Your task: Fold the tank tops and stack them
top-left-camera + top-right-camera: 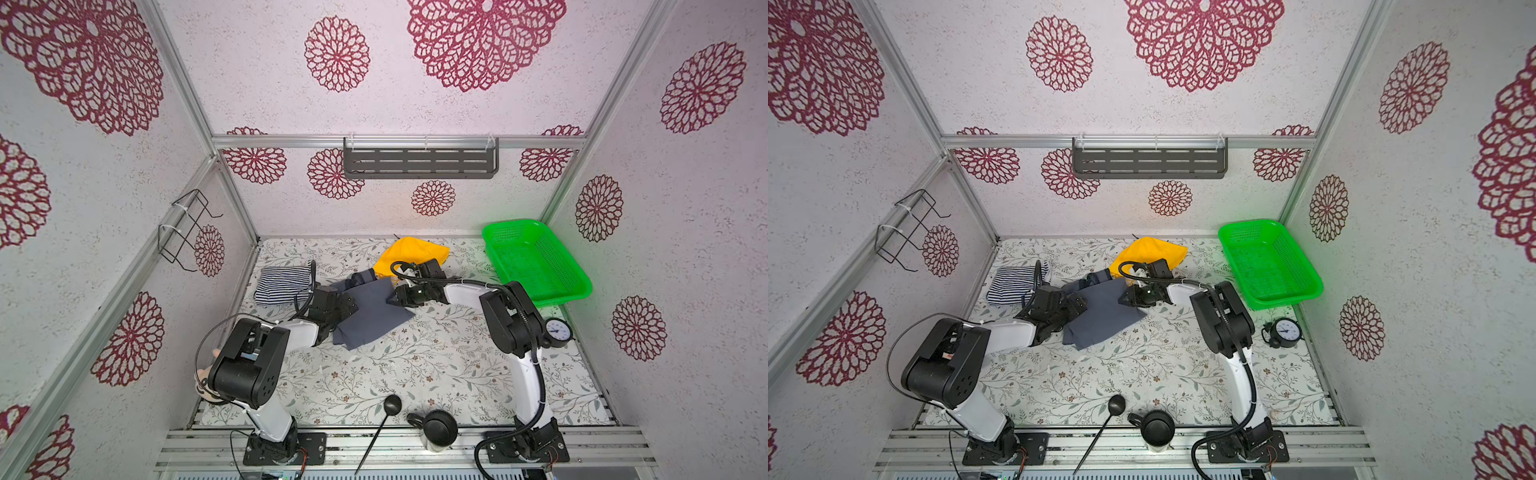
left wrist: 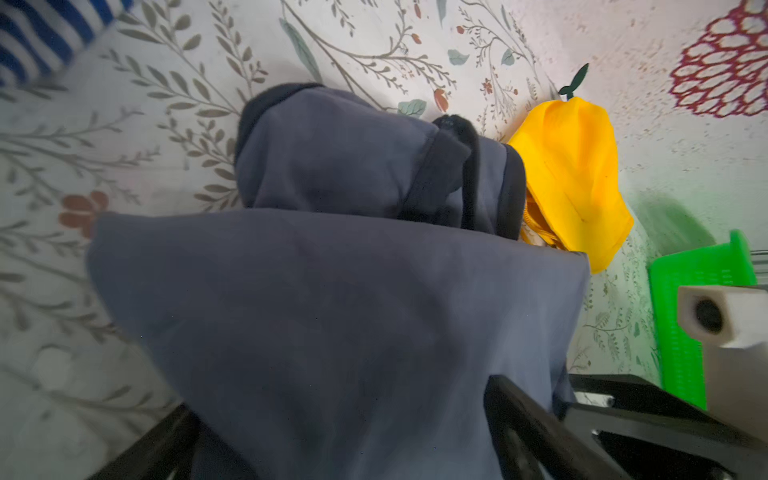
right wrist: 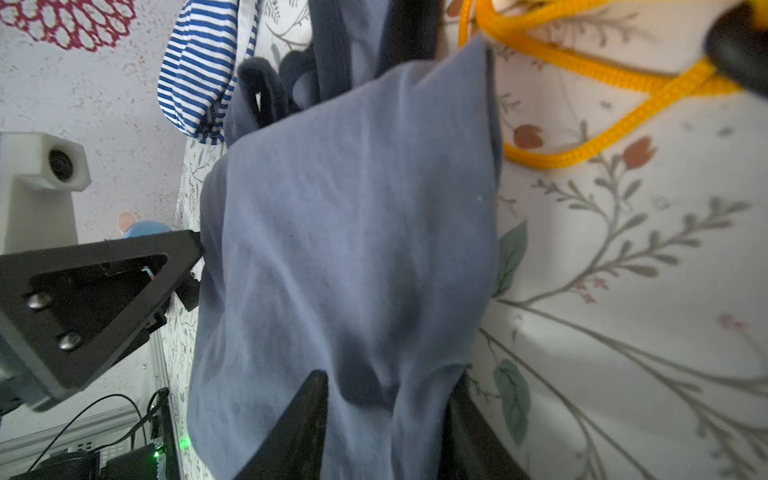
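Nearest the camera, at the front edge of the floral-patterned tabletop (image 1: 415,374), lay a black long-handled ladle (image 1: 392,404) and a black lidded mug (image 1: 436,428), both well apart from the work. Toward the back, left of centre, the larger slate blue-grey cloth tank top (image 1: 374,311) lay doubled over on itself, its dark-bound straps showing at the end facing the back edge; no chest print was visible. A navy-and-white striped tank top (image 1: 282,284) lay folded near the back left corner. The left gripper (image 1: 352,308) sat at the slate top's left edge; the left wrist view showed its jaws wide apart with the cloth lying between them. The right gripper (image 1: 395,298) sat at the opposite edge, jaws partly apart with cloth bunched between them; whether they gripped it could not be determined. A yellow cloth hat (image 1: 415,251) lay at the back edge just beside the slate top, its yellow braided cord (image 3: 582,153) close to the right gripper. A green plastic basket (image 1: 561,298) occupied the back right corner. Assessment: folding of the slate top was in hand, stacking not yet done. The next move would call for a firm pinch on both edges and an even fold-over clear of the cord, then placement on the striped top.
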